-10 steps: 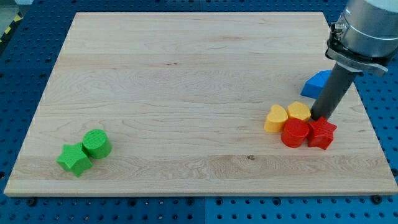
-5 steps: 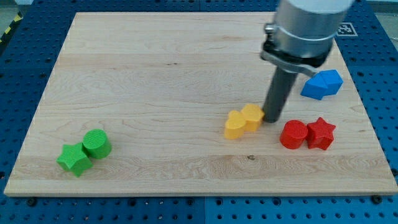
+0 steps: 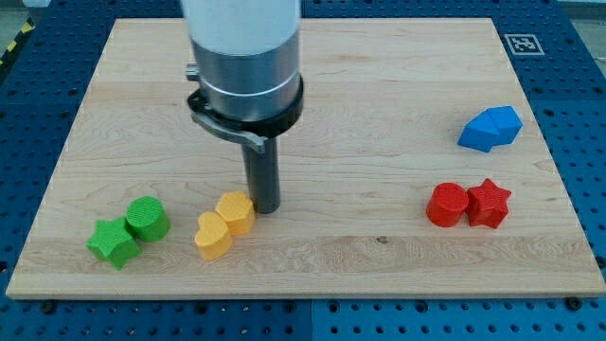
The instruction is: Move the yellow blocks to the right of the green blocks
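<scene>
Low on the pale wooden desk (image 3: 312, 104), my tip (image 3: 266, 208) touches the view's right side of the yellow hexagonal block (image 3: 234, 211), which touches the yellow heart-shaped block (image 3: 213, 236). Both sit near the green cylinder block (image 3: 147, 218) and green star block (image 3: 114, 242), on their right. Well apart at right lie the red cylinder block (image 3: 447, 204), red star block (image 3: 489, 202) and blue block (image 3: 490, 128). No hand appears; the arm ends in a rod.

- No readable words, brands or numbers are shown.
- A small black-and-white square fiducial marker (image 3: 522, 44) is seen on the blue surface, just outside the light wooden surface's top right corner; its pattern cannot be read.
</scene>
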Robot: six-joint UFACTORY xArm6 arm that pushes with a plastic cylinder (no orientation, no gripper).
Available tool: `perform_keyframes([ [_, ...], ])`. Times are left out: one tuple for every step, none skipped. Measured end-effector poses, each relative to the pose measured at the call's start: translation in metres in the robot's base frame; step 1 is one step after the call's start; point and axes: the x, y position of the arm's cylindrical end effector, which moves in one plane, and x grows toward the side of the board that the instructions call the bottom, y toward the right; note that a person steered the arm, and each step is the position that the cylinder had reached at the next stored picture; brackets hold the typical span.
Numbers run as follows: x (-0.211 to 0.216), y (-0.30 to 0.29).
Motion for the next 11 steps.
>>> perform_keyframes([
  [0.000,-0.015],
  [0.000,-0.019],
  [0.018,0.003],
  [0.045,0.006],
  [0.062,-0.012],
  [0.063,-0.053],
  [0.063,-0.083],
  [0.069,-0.077],
  [0.083,-0.035],
  [0.082,-0.001],
  [0.066,-0.001],
])
